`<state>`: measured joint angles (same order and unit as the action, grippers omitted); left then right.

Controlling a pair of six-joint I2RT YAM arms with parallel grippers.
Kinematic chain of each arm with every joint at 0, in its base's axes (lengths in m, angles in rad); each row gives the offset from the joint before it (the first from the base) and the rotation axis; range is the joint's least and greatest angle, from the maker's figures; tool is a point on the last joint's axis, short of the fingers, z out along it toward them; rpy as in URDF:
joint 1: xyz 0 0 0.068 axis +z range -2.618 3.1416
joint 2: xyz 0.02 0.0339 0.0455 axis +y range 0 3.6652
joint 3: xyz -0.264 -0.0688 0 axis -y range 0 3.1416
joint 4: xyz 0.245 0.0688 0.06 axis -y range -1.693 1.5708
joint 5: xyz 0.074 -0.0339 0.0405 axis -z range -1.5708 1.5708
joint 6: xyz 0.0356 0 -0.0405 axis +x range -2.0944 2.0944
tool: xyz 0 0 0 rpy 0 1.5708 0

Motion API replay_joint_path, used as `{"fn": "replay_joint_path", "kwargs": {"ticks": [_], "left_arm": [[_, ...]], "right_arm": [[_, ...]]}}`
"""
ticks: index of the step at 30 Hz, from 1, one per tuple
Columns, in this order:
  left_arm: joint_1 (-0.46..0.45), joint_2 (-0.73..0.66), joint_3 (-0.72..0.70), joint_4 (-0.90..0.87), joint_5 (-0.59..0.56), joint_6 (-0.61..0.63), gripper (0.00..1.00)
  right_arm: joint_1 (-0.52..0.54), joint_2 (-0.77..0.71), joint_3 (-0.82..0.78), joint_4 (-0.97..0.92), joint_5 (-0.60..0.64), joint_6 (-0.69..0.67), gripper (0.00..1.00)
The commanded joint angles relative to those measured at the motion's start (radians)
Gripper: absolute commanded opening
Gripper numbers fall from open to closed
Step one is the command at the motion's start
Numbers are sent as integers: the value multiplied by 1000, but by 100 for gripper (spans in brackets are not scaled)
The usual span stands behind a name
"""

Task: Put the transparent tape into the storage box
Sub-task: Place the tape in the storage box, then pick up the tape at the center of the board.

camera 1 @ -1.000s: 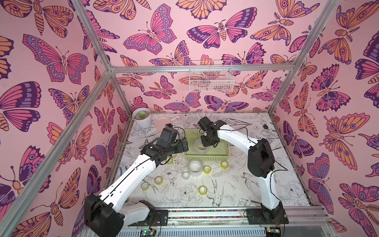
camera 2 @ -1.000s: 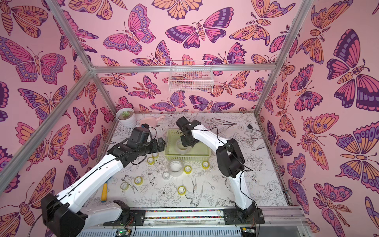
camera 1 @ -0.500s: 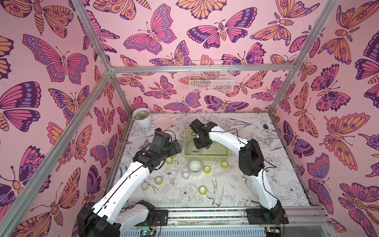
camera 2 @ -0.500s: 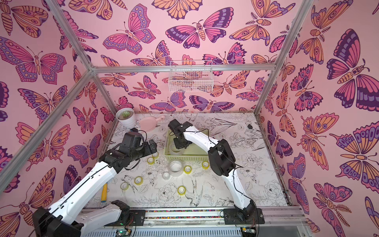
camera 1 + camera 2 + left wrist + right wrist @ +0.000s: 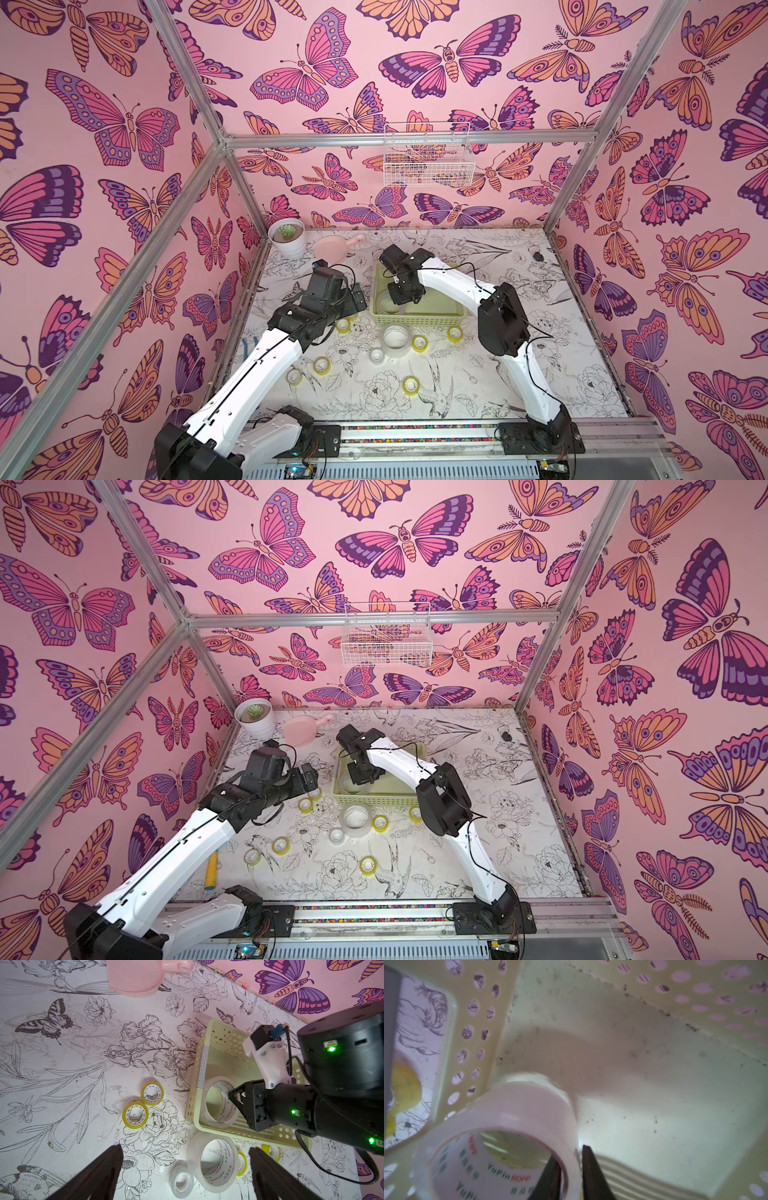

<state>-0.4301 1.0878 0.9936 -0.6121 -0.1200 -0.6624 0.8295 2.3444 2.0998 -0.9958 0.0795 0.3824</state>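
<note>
Releasing the transparent tape (image 5: 519, 1109) at the left end of the storage box (image 5: 417, 321)
Over the last second the right claw (image 5: 568, 1151) has carried the roll from the middle of the box to its left end. Its fingers (image 5: 593, 1174), one inside the ring and one outside, stand slightly parted with a sliver of light beside the tape wall, so this roll looks delivered. The left claw (image 5: 185, 1148) hangs spread wide over the counter (image 5: 540, 374), where another large clear roll (image 5: 193, 1159) waits. The tape sits about flat on the box floor, hole facing up: a squat ring, axis roughly vertical, no long side
</note>
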Motion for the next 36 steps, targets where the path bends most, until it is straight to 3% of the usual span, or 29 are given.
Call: {"fn": "replay_joint_path", "kwargs": {"ticks": [1, 4, 8, 13, 18, 21, 29, 33, 36], "left_arm": [[7, -2, -16, -17, 13, 7, 100], [7, 2, -16, -18, 17, 9, 100], [7, 1, -13, -18, 23, 9, 100], [7, -12, -15, -18, 31, 23, 100], [6, -26, -18, -19, 67, 61, 99], [-3, -15, -18, -19, 110, 74, 97], [-99, 60, -7, -19, 178, 96, 76], [-170, 101, -7, -19, 177, 87, 57], [-227, 146, -9, -18, 159, 71, 51]], "right_arm": [[8, -12, 31, -25, -8, 10, 33], [8, -30, 28, -28, -3, 8, 43], [8, -78, 15, -17, 20, 3, 49], [4, -187, -56, 23, 61, 1, 76], [-6, -370, -258, 149, 58, 1, 99], [-15, -486, -388, 215, 56, 5, 99], [-42, -747, -682, 255, 117, 47, 99], [-54, -896, -817, 247, 167, 74, 99], [-70, -1002, -910, 249, 195, 93, 99]]}}
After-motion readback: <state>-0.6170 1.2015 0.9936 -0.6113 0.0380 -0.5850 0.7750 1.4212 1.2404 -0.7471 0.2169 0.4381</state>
